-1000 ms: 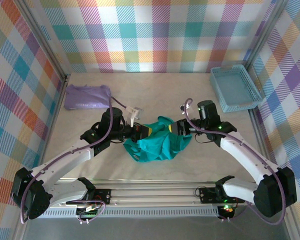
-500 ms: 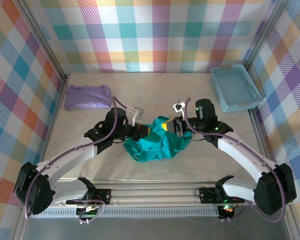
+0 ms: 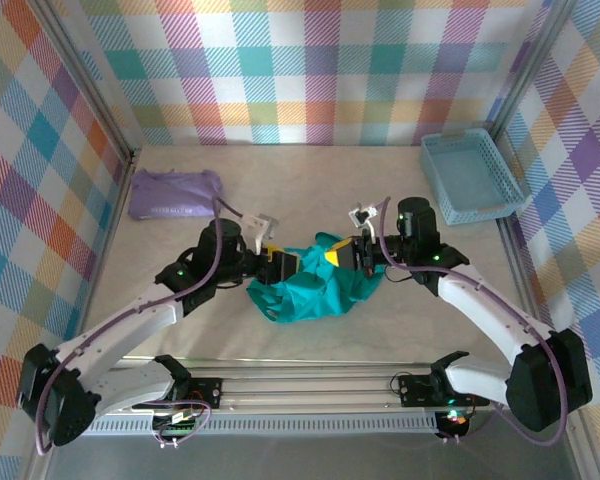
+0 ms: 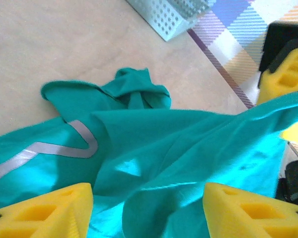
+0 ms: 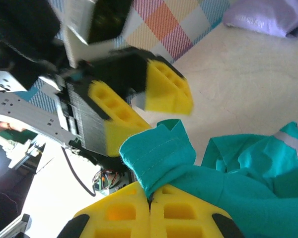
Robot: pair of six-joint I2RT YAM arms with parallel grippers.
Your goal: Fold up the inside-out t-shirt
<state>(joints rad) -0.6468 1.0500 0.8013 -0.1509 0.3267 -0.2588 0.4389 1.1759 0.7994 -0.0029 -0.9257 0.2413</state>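
**One edge pinched, spreading ahead**

The inside-out t-shirt (image 3: pixel 315 290) lies crumpled in the middle of the table (image 3: pixel 310 190). The right gripper (image 5: pixel 150 206) is clamped on a stitched edge, probably to draw the bundle flat. The left gripper (image 4: pixel 146 208) hovers spread above the cloth, holding nothing, seemingly ready to take hold.

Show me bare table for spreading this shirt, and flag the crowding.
Widest bare table: the far strip between the lavender garment and the blue basket. A narrower band lies between the t-shirt and the near rail. Crowded: the middle, where left tool and right tool meet over it.
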